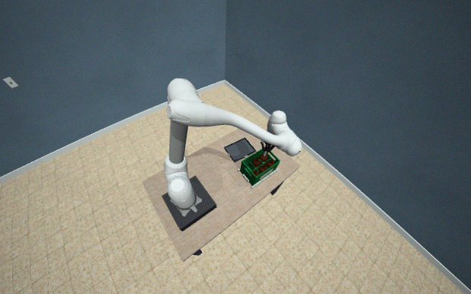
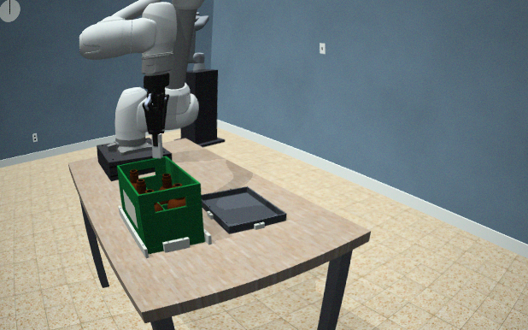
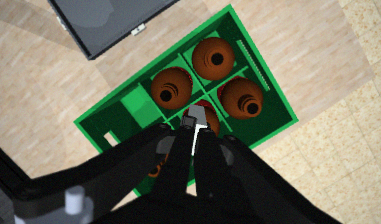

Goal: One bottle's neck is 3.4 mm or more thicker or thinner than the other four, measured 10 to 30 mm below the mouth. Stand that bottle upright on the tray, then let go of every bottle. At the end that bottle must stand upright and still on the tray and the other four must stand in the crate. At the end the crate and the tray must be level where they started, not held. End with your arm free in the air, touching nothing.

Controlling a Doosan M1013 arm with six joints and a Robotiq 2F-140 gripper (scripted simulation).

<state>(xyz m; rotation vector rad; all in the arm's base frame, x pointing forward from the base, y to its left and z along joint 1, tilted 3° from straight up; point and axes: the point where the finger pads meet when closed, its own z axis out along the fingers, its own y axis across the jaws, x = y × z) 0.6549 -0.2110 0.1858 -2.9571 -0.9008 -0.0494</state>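
Looking down from the top view: a green crate (image 1: 249,167) sits near the far right corner of the table (image 1: 218,213), holding brown bottles (image 1: 256,161) seen only as small dark-brown rounds; necks too small to compare. The dark tray (image 1: 232,149) lies just beside the crate, toward the far edge. The gripper (image 1: 267,147) hangs over the crate's far end, half covered by the white arm (image 1: 218,116). One bottle neck shows just under it; contact cannot be judged.

Exterior view: the crate (image 2: 159,222) stands close to the near left edge, white stops at its foot. Bottle necks (image 2: 167,179) rise inside, ribbed and orange-brown; crate walls hide the bodies, and a count is unclear. The tray (image 2: 270,209), shallow and black-rimmed, lies beside the crate on the right, touching nothing else. The gripper (image 2: 157,147) points straight down above the crate's back rim, fingers pressed together, nothing between them.

Wrist view: three bottles show whole from above, shoulders ringed, dark mouths: one (image 3: 214,58), one (image 3: 171,89), one (image 3: 242,97). A fourth (image 3: 211,120) is mostly hidden behind the closed fingers; a fifth shows only as a sliver. The compartment (image 3: 136,102) nearest the tray (image 3: 91,30) holds no bottle. Tray cut off at the frame top.
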